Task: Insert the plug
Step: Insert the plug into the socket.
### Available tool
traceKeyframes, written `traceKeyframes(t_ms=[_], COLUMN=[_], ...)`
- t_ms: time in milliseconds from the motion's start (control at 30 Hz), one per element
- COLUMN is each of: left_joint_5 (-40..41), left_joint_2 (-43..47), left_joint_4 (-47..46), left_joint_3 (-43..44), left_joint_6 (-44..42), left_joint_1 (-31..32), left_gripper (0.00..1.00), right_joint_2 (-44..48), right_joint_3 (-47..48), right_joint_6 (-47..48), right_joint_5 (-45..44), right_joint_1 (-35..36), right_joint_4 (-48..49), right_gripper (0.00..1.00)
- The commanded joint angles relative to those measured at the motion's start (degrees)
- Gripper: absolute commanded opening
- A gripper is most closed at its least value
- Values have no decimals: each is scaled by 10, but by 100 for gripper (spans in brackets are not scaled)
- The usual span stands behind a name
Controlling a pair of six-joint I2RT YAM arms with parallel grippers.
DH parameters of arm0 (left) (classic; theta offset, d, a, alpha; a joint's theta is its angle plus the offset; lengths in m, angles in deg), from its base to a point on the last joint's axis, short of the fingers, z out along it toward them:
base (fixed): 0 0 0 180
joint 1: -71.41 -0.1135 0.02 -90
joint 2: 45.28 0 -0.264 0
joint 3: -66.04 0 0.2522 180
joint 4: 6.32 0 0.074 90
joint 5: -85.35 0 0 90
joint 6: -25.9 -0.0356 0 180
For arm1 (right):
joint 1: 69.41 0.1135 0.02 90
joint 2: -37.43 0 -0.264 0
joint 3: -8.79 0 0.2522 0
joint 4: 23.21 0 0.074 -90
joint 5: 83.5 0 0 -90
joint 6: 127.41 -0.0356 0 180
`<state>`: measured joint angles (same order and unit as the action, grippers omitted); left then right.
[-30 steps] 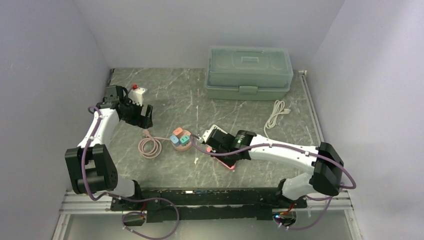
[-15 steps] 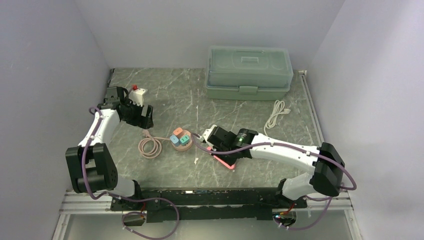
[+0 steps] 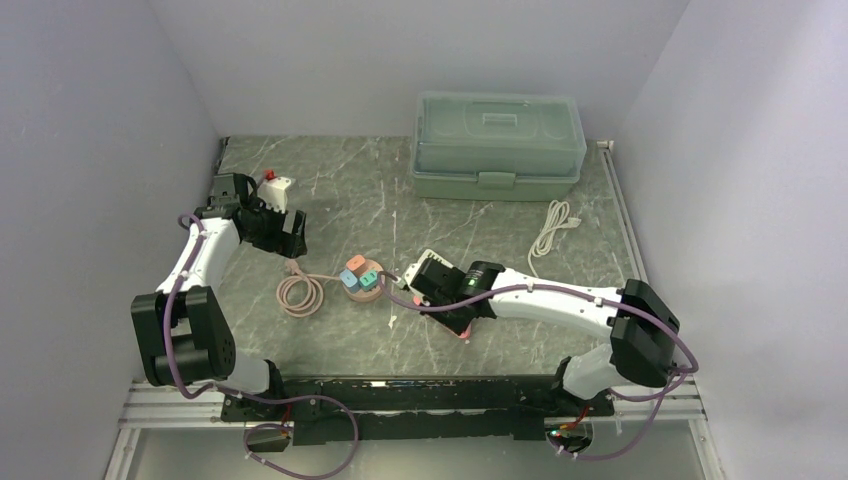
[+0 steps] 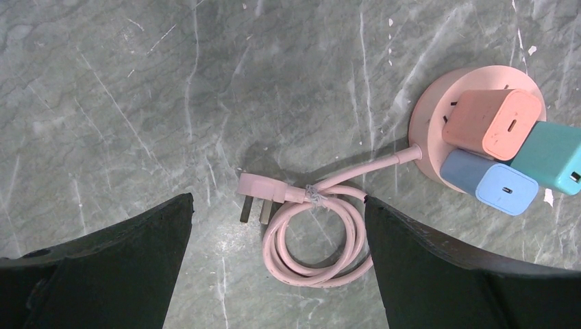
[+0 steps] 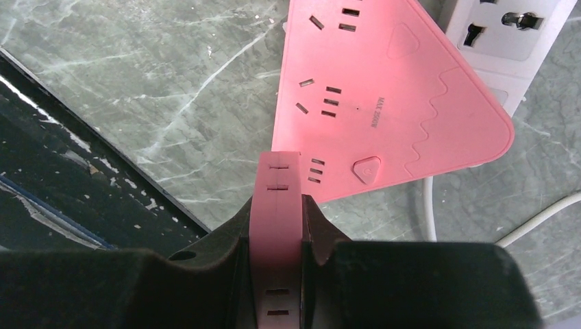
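Observation:
A pink plug [image 4: 264, 191] lies on the marble table at the end of a coiled pink cable [image 4: 316, 241] that runs to a round pink socket base [image 4: 430, 113] carrying orange, blue and teal chargers. My left gripper [image 4: 278, 201] hangs open above the plug, one finger on each side; in the top view my left gripper [image 3: 287, 236] is just behind the plug [image 3: 293, 268]. My right gripper [image 5: 275, 199] is shut on a narrow slotted edge of the pink power strip [image 5: 384, 103], near the table's front in the top view [image 3: 441, 293].
A white power strip [image 5: 507, 31] lies against the pink one. A green lidded box [image 3: 498, 145] stands at the back. A white coiled cable [image 3: 553, 228] lies at the right. A small white part with red on it at the back left belongs to my left arm. The dark front rail [image 5: 62, 178] is close to my right gripper.
My right arm has moved slightly down with the pink power strip, now mostly hidden under it. My left arm has barely moved.

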<state>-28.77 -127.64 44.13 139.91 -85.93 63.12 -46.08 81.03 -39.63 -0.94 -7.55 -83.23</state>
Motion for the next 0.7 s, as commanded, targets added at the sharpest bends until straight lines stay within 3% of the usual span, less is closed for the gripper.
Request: traceKeyframes(t_ms=[0, 667], left_joint_5=[-4, -3], left_joint_2=[12, 11], left_joint_4=[-3, -11], left_joint_3=[2, -3], left_joint_6=[-9, -12], left_joint_1=[-2, -2], left_gripper=[100, 100], right_joint_2=[-1, -7], right_joint_3=[-5, -14], right_joint_6=[5, 1], right_joint_5=[-15, -29], right_joint_1=[-9, -25], right_joint_4=[23, 25], right_gripper=[0, 0])
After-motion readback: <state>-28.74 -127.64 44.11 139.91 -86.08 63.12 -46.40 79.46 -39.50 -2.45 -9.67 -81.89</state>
